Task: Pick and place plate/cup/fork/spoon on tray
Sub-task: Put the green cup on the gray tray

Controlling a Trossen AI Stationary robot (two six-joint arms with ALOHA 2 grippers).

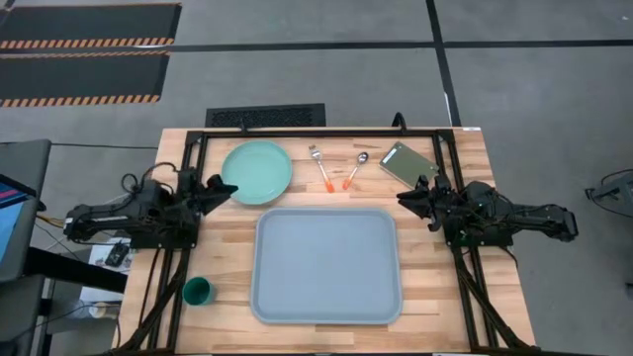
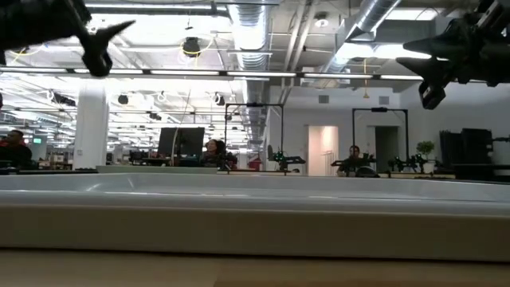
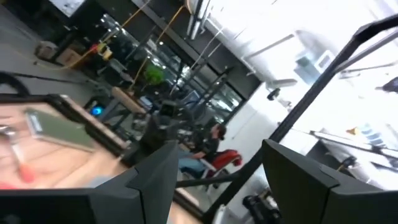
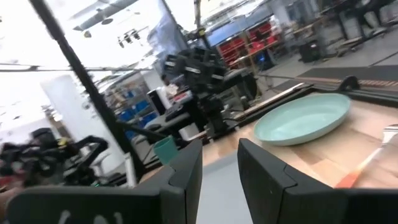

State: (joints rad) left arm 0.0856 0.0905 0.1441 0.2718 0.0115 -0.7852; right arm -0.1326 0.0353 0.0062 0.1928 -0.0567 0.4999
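The mint-green plate (image 1: 256,172) rests on the table at the far left; it also shows in the right wrist view (image 4: 303,118). The fork (image 1: 318,166) and the spoon (image 1: 356,169) lie side by side behind the pale blue-grey tray (image 1: 327,265), which lies in the middle of the table. The dark teal cup (image 1: 197,291) stands near the front left corner. My left gripper (image 1: 231,188) is open in the air beside the plate's near left rim. My right gripper (image 1: 402,198) is open in the air off the tray's far right corner. Both hold nothing.
A small green-grey flat rectangle (image 1: 407,163) lies at the far right, just behind my right gripper. A black frame runs along the table's far edge and both sides. In the low view the tray's near rim (image 2: 255,191) fills the foreground, and people sit in the room behind.
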